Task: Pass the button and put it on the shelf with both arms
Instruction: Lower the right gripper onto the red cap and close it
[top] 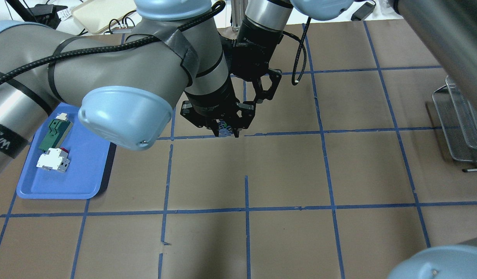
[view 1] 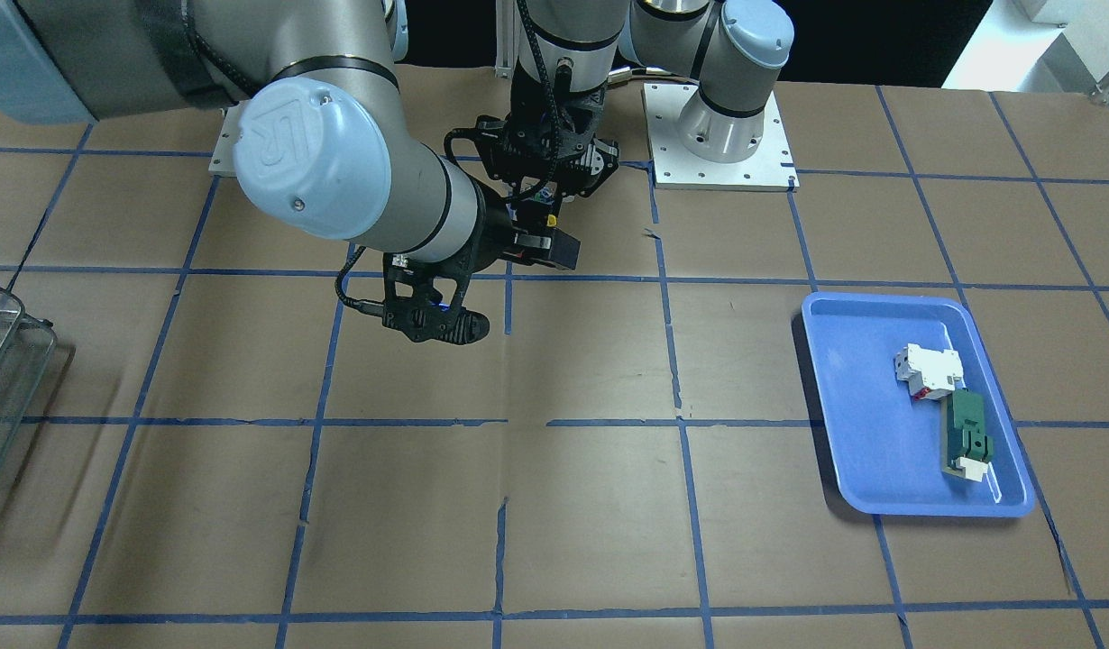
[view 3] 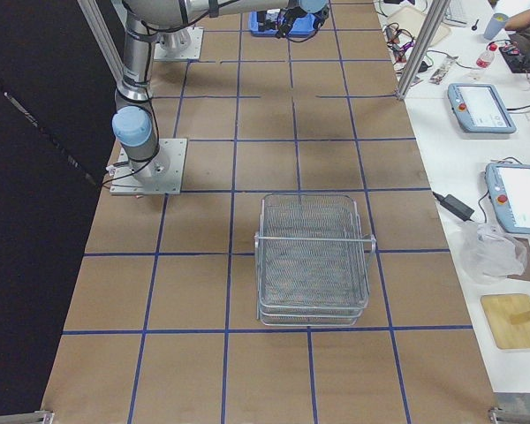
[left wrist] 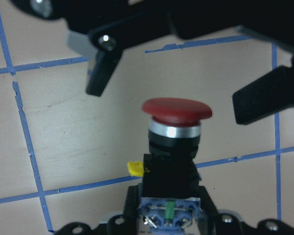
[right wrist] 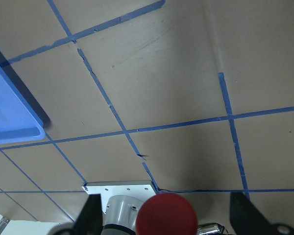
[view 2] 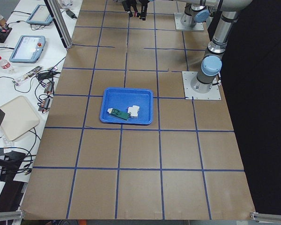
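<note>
- The left tool (top: pixel 227 131) is clamping the button (left wrist: pixel 174 142) by the bottom of its black body. The blue-green bits are sitting right between that tool's fingers.
- The button is being held in the air over the desk (view 1: pixel 609 541), around mid-desk on the robot's side. Its red cap (left wrist: pixel 176 108) is pointing away from the left tool.
- A small yellow tab (left wrist: pixel 135 169) is sticking out of the side of the button body.
- The right tool (right wrist: pixel 165 203) is standing wide apart around the cap, with one of its fingers (left wrist: pixel 103 73) on each side. A gap is showing on both sides in both wrist views, so it is not touching the button.
- The right arm (view 1: pixel 311 171) is reaching out over the desk and aiming back toward the robot. The left arm's mounting plate (right wrist: pixel 118 187) is showing just past the cap in the right wrist view.
- The left arm (top: pixel 122 77) is coming in over the blue tray (view 1: pixel 866 451) side, wrist angled down at the desk.
- The shelf (view 3: pixel 314 256) is standing on the desk at the robot's right end, well apart from the button and both tools.
- The blue tray is lying on the robot's left side. It is carrying a white block (view 1: pixel 929 371) and a green-and-white part (view 1: pixel 966 442), just beside each other.
- In the two side views both tools are showing only small at the far end, too small to read their grip.
</note>
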`<state>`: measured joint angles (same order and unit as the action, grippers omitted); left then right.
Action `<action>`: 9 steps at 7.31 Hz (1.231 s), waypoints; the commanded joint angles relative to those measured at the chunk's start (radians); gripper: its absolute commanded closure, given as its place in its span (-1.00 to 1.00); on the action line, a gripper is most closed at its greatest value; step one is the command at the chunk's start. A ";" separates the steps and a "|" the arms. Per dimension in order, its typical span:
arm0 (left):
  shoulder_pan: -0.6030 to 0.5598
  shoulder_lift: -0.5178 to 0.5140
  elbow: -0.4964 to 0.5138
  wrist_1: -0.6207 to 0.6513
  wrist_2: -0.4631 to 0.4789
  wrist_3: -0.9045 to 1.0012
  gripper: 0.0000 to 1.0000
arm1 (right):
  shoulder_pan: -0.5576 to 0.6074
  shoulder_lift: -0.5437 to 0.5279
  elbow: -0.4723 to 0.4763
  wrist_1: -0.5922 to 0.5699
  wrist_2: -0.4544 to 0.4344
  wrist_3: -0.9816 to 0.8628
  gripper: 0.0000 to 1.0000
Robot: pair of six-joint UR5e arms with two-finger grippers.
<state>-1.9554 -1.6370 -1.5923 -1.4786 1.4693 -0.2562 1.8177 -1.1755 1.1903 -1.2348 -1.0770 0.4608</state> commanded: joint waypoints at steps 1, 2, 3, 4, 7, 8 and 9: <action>0.001 0.000 0.000 0.000 -0.001 0.000 0.95 | 0.000 0.002 0.000 0.000 0.003 0.002 -0.42; 0.001 0.000 0.000 0.000 -0.001 0.000 0.95 | 0.000 0.002 0.000 0.000 0.005 0.002 -0.41; 0.001 0.000 0.000 0.000 -0.001 0.000 0.95 | 0.000 0.002 0.000 0.000 0.005 0.002 -0.41; 0.001 0.000 0.000 0.000 -0.001 0.000 0.93 | 0.000 0.002 0.000 0.000 0.006 0.002 -0.32; 0.001 0.000 0.000 0.000 -0.001 0.000 0.92 | 0.000 0.001 0.006 0.008 0.011 0.002 -0.31; 0.001 0.000 0.000 0.000 -0.001 0.000 0.91 | 0.000 -0.001 0.006 0.009 0.011 0.002 -0.31; 0.001 0.000 0.000 0.000 -0.001 0.000 0.89 | 0.000 -0.001 0.008 0.009 0.011 0.002 -0.31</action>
<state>-1.9543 -1.6368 -1.5922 -1.4788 1.4680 -0.2562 1.8178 -1.1758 1.1965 -1.2266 -1.0662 0.4633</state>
